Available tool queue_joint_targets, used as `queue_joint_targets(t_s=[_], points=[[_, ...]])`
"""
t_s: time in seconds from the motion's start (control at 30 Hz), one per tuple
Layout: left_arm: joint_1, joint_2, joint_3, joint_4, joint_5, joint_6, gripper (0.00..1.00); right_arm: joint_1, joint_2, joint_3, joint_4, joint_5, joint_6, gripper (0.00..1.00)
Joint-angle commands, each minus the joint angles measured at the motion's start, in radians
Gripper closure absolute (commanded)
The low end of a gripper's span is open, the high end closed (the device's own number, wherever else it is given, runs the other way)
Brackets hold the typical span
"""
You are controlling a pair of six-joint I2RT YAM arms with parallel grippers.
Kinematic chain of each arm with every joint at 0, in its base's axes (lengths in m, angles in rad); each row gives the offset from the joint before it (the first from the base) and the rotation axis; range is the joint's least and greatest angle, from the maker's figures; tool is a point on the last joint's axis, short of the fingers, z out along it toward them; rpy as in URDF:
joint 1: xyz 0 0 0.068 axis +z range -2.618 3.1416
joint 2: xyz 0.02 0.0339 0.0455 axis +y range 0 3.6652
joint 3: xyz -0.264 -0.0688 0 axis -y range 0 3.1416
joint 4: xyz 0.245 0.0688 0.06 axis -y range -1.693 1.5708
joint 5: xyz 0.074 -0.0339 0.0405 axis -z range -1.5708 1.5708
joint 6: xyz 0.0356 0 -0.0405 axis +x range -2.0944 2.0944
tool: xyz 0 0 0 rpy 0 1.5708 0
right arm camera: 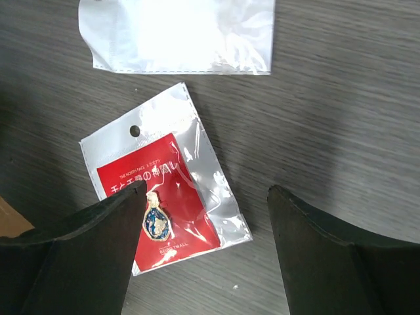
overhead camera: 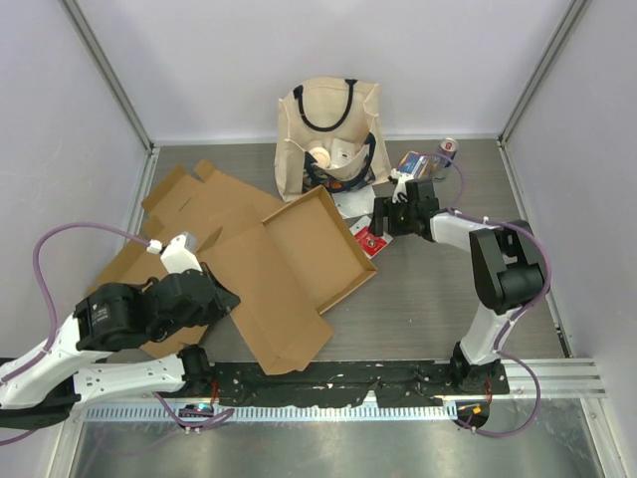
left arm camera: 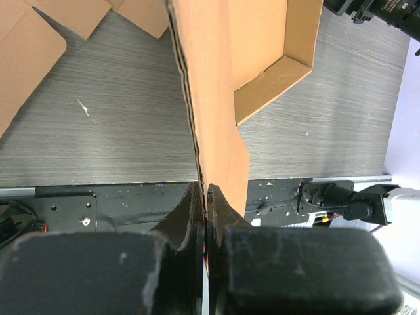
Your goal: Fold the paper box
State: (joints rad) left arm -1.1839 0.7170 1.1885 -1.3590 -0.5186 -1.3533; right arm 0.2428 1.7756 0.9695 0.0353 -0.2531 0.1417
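Brown corrugated cardboard box is located left of centre on the grey wood-grain table. It is partly folded, and the walls of one tray section are raised. At its near left, a flap edge is clamped between the closed fingers of the left gripper. A beige canvas tote bag is stood behind the box. A red carded charm in a clear packet is laid flat just beside the box's right edge. The right gripper is positioned over the packet with its jaws spread wide and nothing gripped.
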Motion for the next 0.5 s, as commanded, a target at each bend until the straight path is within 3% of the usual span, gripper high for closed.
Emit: queue_joint_targets(t_s=[0.0,0.1,0.27,0.47], points=[[0.000,-0.001,-0.004,-0.068,0.005,0.014,1.00,0.032,0.042,0.116,-0.135,-0.039,-0.134,0.21],[0.001,0.004,0.005,-0.068,-0.001,0.019,1.00,0.090,0.079,0.138,-0.193,-0.011,-0.137,0.24],[0.000,0.004,0.011,-0.071,-0.006,0.023,1.00,0.185,0.146,0.172,-0.310,0.244,-0.133,0.31],[0.001,0.006,0.019,-0.074,-0.003,0.029,1.00,0.197,0.189,0.183,-0.368,0.304,-0.088,0.55]])
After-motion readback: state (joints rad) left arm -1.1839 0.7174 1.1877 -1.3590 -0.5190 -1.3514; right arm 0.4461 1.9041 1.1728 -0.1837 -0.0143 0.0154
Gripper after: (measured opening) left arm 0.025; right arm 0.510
